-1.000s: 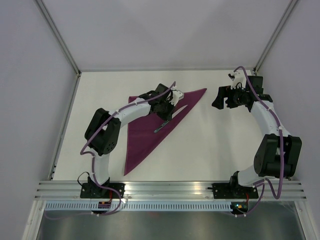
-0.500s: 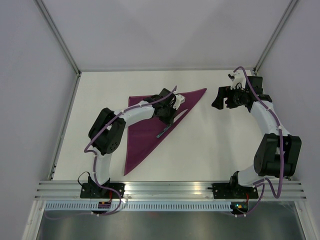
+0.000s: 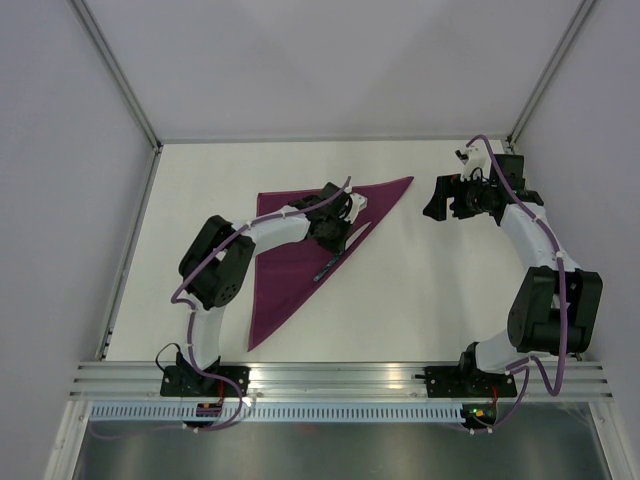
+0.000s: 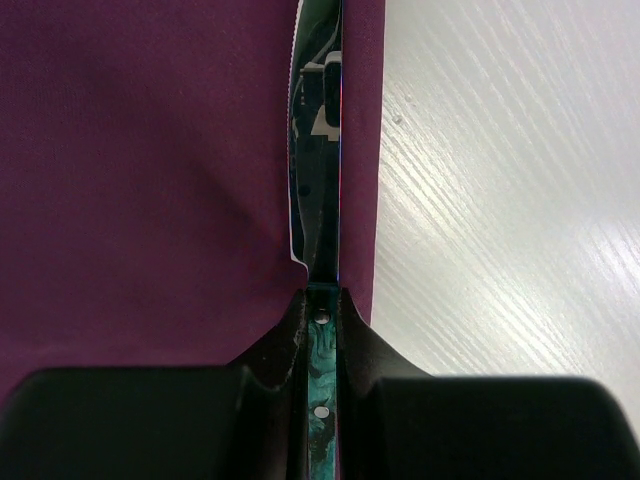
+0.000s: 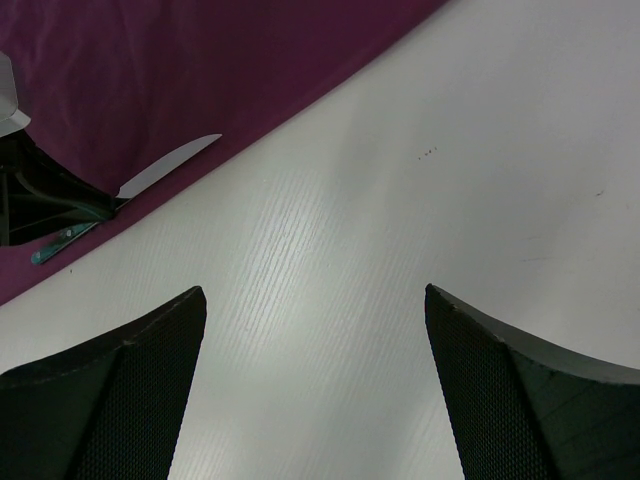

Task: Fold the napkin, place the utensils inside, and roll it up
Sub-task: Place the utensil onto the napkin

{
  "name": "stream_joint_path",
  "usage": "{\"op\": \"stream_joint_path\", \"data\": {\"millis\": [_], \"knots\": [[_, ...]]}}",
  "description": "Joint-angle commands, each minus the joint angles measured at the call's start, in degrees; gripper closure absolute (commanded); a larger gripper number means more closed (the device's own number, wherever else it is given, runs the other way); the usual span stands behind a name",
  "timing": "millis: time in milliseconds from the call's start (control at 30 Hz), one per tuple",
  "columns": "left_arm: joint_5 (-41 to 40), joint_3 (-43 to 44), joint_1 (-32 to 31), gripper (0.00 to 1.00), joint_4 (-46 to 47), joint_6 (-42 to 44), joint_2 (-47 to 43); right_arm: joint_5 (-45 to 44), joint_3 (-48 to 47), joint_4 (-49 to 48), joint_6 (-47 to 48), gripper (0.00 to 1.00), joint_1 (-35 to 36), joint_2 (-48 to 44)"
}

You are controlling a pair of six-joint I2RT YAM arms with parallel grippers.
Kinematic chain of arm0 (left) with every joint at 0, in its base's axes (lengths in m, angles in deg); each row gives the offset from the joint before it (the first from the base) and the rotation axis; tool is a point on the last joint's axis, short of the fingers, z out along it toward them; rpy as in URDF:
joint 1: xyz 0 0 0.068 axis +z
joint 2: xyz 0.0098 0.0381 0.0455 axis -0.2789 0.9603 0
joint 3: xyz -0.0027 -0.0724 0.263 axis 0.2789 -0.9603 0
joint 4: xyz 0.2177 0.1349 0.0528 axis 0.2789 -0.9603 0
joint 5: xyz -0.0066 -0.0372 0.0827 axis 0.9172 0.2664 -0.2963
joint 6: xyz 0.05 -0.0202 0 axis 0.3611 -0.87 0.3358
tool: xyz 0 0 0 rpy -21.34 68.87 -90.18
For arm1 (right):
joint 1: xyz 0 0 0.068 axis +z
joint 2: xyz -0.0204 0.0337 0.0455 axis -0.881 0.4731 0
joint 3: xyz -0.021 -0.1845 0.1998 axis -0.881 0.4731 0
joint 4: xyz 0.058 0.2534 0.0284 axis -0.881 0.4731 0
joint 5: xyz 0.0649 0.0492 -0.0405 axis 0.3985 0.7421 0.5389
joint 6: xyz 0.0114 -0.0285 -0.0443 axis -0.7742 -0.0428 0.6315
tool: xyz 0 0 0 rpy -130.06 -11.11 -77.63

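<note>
The left gripper (image 4: 320, 305) is pinching tight the teal handle of a slim shiny knife (image 4: 315, 170).
It is lying along the right edge of the triangular magenta-purple cloth napkin (image 3: 290, 265), mid-frame; the right gripper (image 3: 440, 197) is hovering wide open, empty, upper right.

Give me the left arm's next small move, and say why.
Probably open the left tool and lift away: it is shut on the knife at the handle, and the blade seems to lie on the napkin, just inside its edge.
</note>
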Motion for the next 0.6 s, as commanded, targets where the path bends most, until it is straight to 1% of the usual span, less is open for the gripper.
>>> {"op": "stream_joint_path", "data": {"millis": [0,567], "knots": [[-0.67,-0.5,-0.64,0.98,1.71,-2.19,0.3,0.69,0.26,-1.25,-0.12,0.06,0.06,-0.71],[-0.14,-0.76,-0.73,0.98,1.45,-1.31,2.23,0.52,0.43,-1.34,-0.03,0.06,-0.03,-0.63]]}}
